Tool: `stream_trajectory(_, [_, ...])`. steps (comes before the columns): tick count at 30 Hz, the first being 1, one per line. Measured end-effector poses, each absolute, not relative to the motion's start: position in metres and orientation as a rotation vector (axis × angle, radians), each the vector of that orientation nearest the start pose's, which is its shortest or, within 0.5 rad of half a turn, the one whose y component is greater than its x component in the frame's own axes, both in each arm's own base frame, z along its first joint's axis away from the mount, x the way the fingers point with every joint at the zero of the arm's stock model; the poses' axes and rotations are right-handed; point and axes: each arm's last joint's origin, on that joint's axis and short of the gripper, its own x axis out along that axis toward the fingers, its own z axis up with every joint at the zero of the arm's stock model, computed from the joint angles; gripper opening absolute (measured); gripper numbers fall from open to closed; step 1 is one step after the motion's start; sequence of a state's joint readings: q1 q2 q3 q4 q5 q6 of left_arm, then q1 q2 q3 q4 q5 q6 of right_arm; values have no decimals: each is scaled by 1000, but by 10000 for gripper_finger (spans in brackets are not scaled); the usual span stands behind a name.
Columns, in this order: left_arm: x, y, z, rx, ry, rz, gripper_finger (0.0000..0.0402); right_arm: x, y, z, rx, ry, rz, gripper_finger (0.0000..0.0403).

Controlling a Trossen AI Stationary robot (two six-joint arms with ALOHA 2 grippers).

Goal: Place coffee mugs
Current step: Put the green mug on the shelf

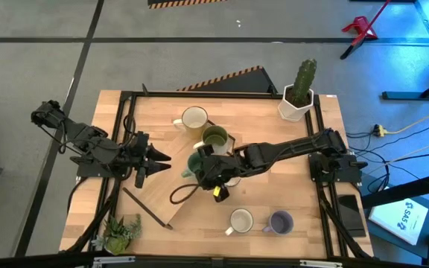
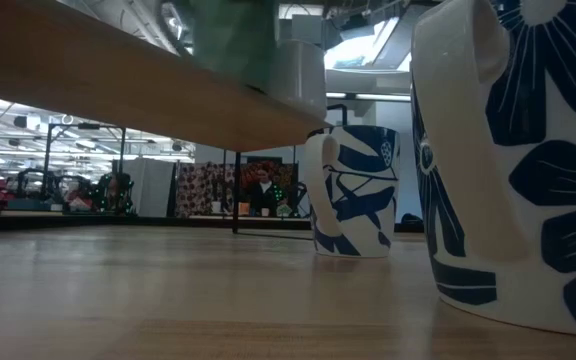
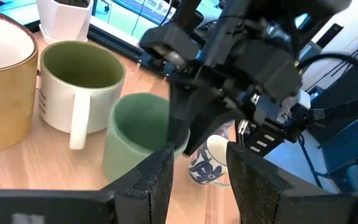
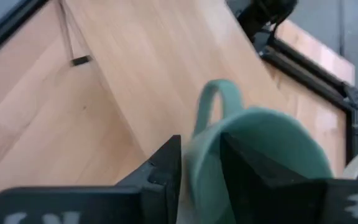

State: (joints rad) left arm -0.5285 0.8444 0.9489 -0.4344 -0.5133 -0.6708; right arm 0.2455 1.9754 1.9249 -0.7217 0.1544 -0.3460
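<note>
A teal green mug [image 1: 196, 163] is over the slanted wooden board [image 1: 162, 186] at mid-table, and my right gripper [image 4: 201, 152] is part open around its wall. A cream mug [image 1: 194, 117] and a white mug with an olive-green inside [image 1: 214, 137] stand just behind it. A white mug [image 1: 240, 221] and a lavender mug [image 1: 280, 222] stand near the front edge. A white mug with a blue pattern [image 3: 207, 163] shows below my right gripper. My left gripper [image 3: 197, 162] is open and empty, just left of the teal mug. My right gripper straddles the teal mug's wall [image 4: 199, 171] near the handle [image 4: 211, 99], one finger inside the mug and one outside. The fingers slant down from the table's right. The mug is upright; I cannot tell whether its base rests on the board.
A white hexagonal pot with a cactus [image 1: 298, 98] stands at the far right corner and a small green plant [image 1: 121, 232] at the near left. A black cable loop [image 1: 183, 193] hangs from my right wrist above the board. Black frame rails [image 1: 320, 149] run along the table's sides.
</note>
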Motion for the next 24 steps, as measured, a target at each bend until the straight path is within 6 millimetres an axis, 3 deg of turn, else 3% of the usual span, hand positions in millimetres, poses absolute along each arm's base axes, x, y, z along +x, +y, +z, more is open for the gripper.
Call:
stream_trajectory(4, [154, -73, 356, -500, 281, 82, 142, 438, 103, 313, -484, 751, 241, 99])
stream_trajectory(10, [154, -73, 356, -496, 280, 80, 142, 438, 104, 315, -504, 748, 244, 99])
stream_trajectory(20, [154, -73, 356, -475, 281, 77, 142, 439, 103, 345, -584, 659, 217, 99])
stream_trajectory(24, [154, -73, 356, -475, 281, 77, 142, 432, 105, 368, -618, 652, 191, 99])
